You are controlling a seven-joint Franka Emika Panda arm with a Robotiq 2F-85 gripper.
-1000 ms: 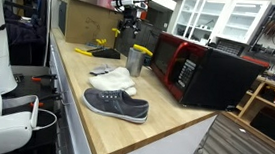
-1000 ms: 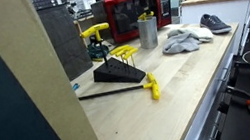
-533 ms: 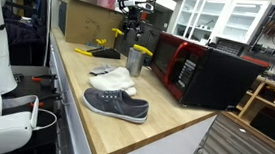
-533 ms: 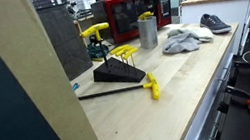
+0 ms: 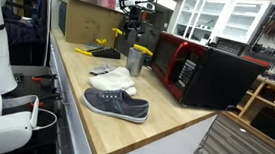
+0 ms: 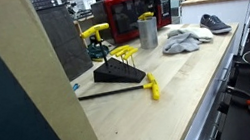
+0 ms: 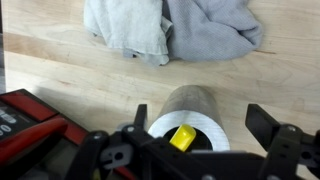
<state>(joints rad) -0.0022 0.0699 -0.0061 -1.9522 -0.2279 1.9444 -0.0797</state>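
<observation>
Spread wide and holding nothing, my gripper [image 7: 198, 112] hangs above the worktop, with its two black fingers [image 7: 140, 115] at the bottom of the wrist view. At the lower left of that frame sits the corner of the red-and-black microwave oven [image 7: 25, 118]. Just right of it, at bottom centre, the upright silver metal cylindrical cup [image 7: 195, 105] stands between my fingers but below them, untouched. A small yellow piece [image 7: 182, 137] shows inside its mouth. Across the top, from centre to upper right, the crumpled grey-and-white cloth [image 7: 170, 28] lies on the pale wooden countertop [image 7: 60, 70], near the cup but apart from it. In an exterior view the cup [image 5: 135, 60] stands at frame centre, beneath my gripper [image 5: 134, 27]. I judge the cup light, stiff and smooth, so probably slippery and easy to tip. The round wall, taken across its width just below the rim, looks like the best hold.
</observation>
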